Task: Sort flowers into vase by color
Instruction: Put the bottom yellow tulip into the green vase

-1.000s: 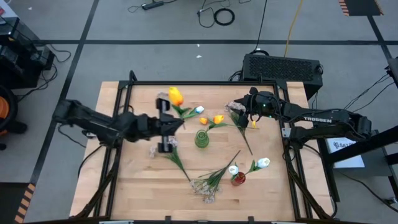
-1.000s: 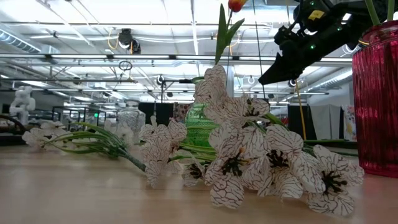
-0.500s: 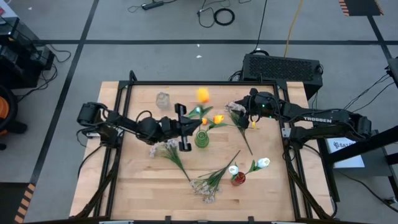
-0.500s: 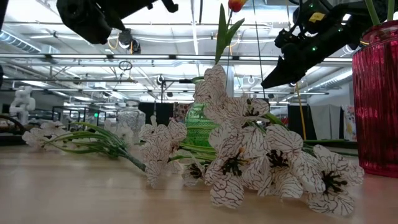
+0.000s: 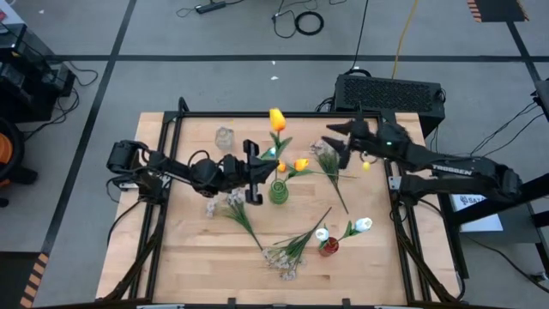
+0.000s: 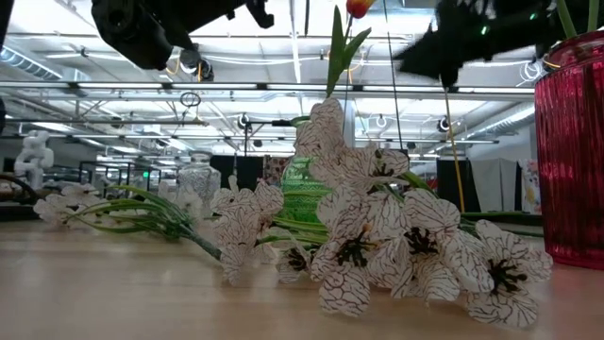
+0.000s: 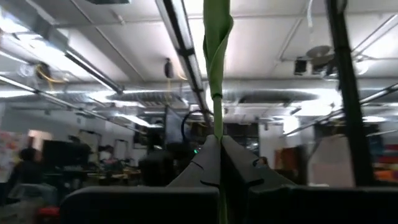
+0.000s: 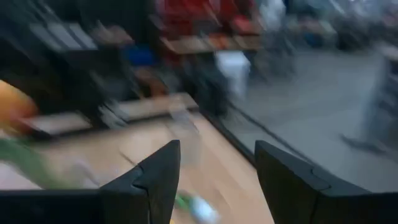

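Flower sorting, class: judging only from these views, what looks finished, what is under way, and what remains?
Done: white tulips stand in the red vase. Under way: the left gripper is shut on an orange-yellow tulip near the green vase. Left: pale sprays and another orange tulip lie on the table; the clear vase looks empty. The right gripper hovers open.

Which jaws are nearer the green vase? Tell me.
Left. The left gripper, shut on an orange tulip, sits right beside the green vase; the right gripper, open, hangs farther off.
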